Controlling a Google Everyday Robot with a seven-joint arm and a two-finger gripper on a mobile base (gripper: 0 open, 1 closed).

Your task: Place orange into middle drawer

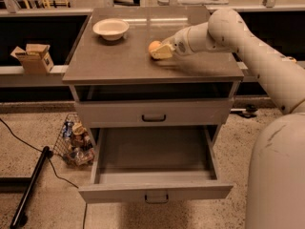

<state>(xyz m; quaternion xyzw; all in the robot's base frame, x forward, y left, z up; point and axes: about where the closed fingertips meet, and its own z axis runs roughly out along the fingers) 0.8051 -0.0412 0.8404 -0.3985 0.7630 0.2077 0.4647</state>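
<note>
The orange (153, 46) rests on the grey cabinet top (119, 61), right of centre. My gripper (161, 52) reaches in from the right at the end of the white arm (228, 30) and is up against the orange's right side, hiding part of it. The middle drawer (152, 151) is pulled wide open below, its grey tray interior bare, with a small loop handle (156, 197) on its front.
A white bowl (110, 28) sits at the back left of the cabinet top. The upper drawer with a dark handle (153, 118) is closed. A cardboard box (33, 57), a wire basket (76, 140) and a black pole (28, 190) are on the left. My white body (279, 175) fills the lower right.
</note>
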